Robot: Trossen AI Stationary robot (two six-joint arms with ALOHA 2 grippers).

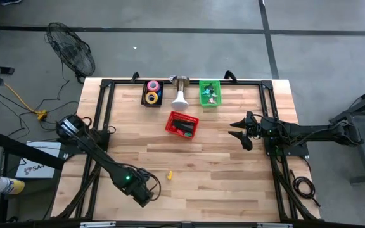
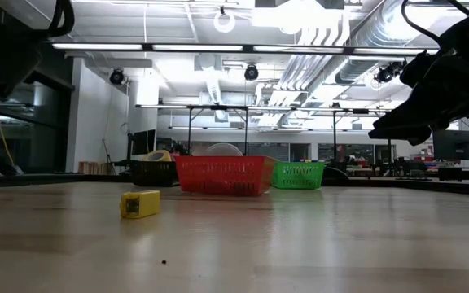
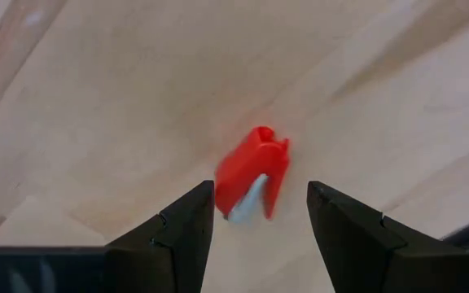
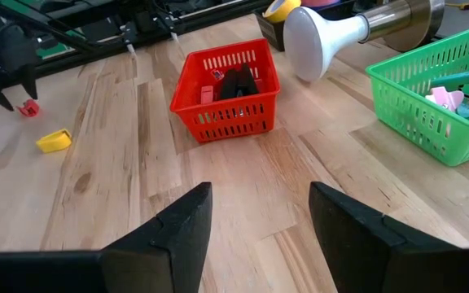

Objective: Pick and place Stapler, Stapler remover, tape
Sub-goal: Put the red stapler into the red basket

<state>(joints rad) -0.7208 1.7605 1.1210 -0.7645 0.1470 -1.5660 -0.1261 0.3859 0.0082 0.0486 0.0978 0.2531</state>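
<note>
A small red stapler (image 3: 252, 183) remover is seen lying on the bare wood of the bench (image 1: 220, 171), just ahead of the left gripper (image 3: 259, 236) and in line with the gap between its jaws. The jaws are held apart, wider than the red piece, and nothing is gripped or touched by them. In the right wrist view the same red piece (image 4: 28, 107) is shown beside the left arm's fingers, with a small yellow stapler (image 4: 54, 141) lying near it on the wood.

The tape (image 1: 153, 92), in pink, yellow and blue rolls, is held in a black basket (image 1: 145, 100) at the far edge of the bench. A red basket (image 1: 181, 124) with dark items in it is placed near the bench's middle, and a green basket (image 1: 210, 93) of small coloured pieces is set further back. Between the black and green baskets a white funnel-shaped fixture (image 1: 180, 97) is seen.

The left arm is stretched diagonally to the near edge of the bench, its wrist tipped downward. The right gripper (image 1: 241, 132) is held above the bench at the right side, pointed toward the red basket, its jaws parted and empty.

On a sheet left of the bench, letters starting with "SA" can be read.
</note>
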